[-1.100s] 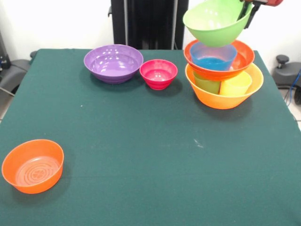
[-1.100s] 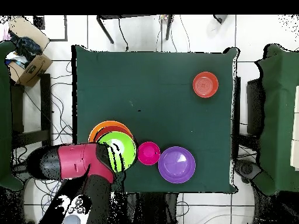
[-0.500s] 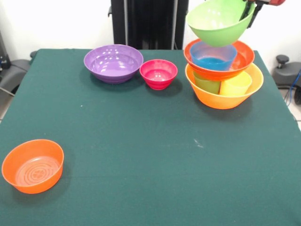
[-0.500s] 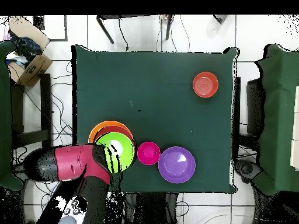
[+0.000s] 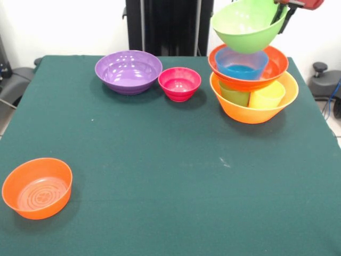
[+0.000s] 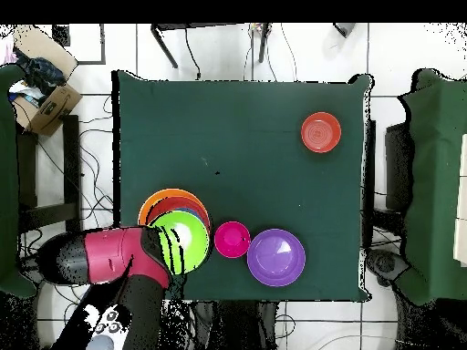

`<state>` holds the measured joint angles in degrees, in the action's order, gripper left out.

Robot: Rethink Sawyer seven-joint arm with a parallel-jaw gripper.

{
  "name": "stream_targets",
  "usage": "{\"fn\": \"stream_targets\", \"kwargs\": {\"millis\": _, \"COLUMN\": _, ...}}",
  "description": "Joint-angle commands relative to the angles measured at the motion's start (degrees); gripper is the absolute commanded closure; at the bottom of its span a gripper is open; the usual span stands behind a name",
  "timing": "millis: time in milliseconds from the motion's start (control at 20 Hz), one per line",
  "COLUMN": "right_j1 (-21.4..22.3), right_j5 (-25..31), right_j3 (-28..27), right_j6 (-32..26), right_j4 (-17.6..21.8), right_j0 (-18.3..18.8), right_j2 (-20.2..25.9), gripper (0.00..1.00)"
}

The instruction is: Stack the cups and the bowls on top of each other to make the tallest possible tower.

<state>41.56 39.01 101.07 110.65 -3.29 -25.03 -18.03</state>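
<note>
right now the claw [image 5: 281,12] pinches the right rim of the lime green bowl [image 5: 246,25], tilted above the tower [image 5: 250,88], so next it needs levelling and lowering over the small blue bowl [image 5: 241,64].

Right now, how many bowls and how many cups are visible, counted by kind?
Bowls: 7. Lime green bowl in the gripper, red-orange bowl, small blue bowl, big orange bowl, purple bowl, small pink bowl, small orange bowl.
Cups: 2. Green cup, yellow cup.
Total: 9.
</note>
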Motion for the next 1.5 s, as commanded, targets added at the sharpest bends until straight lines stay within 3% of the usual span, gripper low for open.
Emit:
{"fn": "stream_targets", "kwargs": {"millis": 50, "right_j1": -4.42, "right_j5": 0.53, "right_j3": -2.05, "right_j6": 13.17, "right_j4": -0.55, "right_j0": -0.93, "right_j2": 1.46, "gripper": 1.00}}
{"fn": "stream_targets", "kwargs": {"millis": 600, "right_j1": -6.88, "right_j5": -0.25, "right_j3": -4.68, "right_j6": 15.21, "right_j4": 0.81, "right_j0": -1.60, "right_j2": 0.25, "gripper": 1.00}}
{"fn": "stream_targets", "kwargs": {"millis": 1500, "right_j1": -8.70, "right_j5": 0.07, "right_j3": -7.12, "right_j6": 14.13, "right_j4": -0.65, "right_j0": -0.94, "right_j2": 0.59, "gripper": 1.00}}
